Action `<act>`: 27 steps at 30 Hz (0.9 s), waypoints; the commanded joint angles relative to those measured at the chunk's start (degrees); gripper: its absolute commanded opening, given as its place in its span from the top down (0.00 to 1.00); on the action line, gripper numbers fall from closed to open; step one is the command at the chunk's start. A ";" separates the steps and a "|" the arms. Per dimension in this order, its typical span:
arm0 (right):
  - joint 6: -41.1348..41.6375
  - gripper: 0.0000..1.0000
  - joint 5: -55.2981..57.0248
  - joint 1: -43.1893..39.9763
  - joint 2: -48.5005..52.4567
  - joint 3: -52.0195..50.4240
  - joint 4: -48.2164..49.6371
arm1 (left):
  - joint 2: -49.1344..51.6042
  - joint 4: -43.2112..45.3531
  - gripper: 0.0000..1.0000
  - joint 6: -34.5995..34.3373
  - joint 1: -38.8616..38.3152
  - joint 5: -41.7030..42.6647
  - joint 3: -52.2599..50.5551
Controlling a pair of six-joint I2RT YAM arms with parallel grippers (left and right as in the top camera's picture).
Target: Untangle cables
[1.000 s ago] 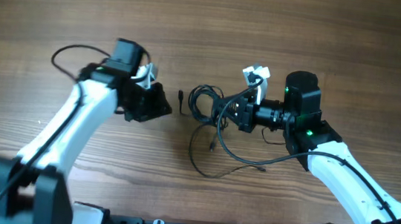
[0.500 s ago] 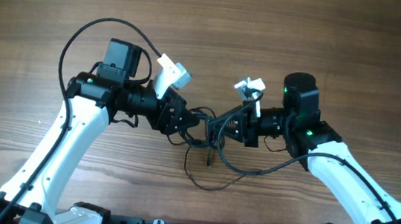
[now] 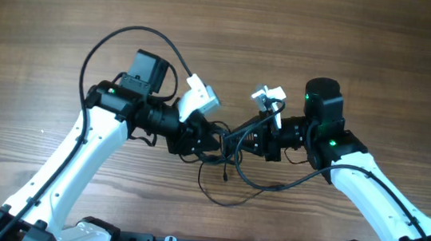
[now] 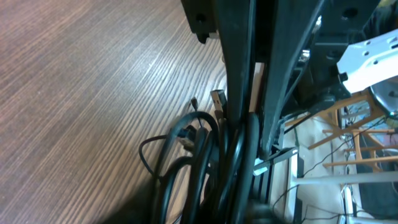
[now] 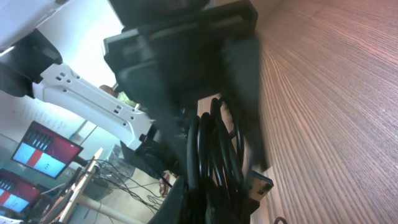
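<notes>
The wooden table (image 3: 225, 25), brown with a long running grain, filled the overhead view, and both arms reached in to meet near its middle. The cables (image 3: 227, 147) sat there as one small dark knot, caught between the two claws and lifted well off the wood. From the knot a slack loop (image 3: 209, 194) drooped toward the near edge of the table and lay on the surface, and a short strand hung down inside it. The left gripper (image 3: 216, 141) came in from the left with its jaws drawn nearly together. In the left wrist view several black strands ran up between its fingers (image 4: 239, 74), not yet pinched there, with only a thin sliver of wood showing in the gap above them. A small silvery plug (image 4: 217, 99) stuck out just beside those fingers, well above the table. The right gripper (image 3: 241, 139) faced it from the other side, just beside it, with its jaws fully closed on the same bundle. In the right wrist view the cords bunched in tight curves at the fingertips, and another plug end (image 5: 261, 185) poked out well above the wood. Behind them in that view stood the white bracket (image 5: 87, 93) of the left arm and, blurred, some lit screens (image 5: 43, 149).
</notes>
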 commanded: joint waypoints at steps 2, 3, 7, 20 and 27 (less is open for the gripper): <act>-1.20 0.90 -2.01 -0.20 0.20 0.61 0.31 | 0.68 0.22 0.96 -0.22 3.19 -3.41 -0.31; -1.18 0.89 -1.22 -0.20 0.20 0.61 0.26 | 0.68 0.35 0.96 -1.86 5.09 -3.41 -0.31; -1.03 0.25 9.38 -0.20 0.20 0.61 -4.02 | 0.63 3.28 0.96 -16.09 14.58 -3.39 -0.31; 27.89 0.01 55.30 18.25 0.20 0.61 0.96 | 0.63 17.42 0.96 -95.95 11.45 -26.73 -0.33; 42.56 0.23 71.63 24.59 0.20 0.61 2.45 | 0.63 17.51 0.96 -109.81 0.81 -37.94 -0.33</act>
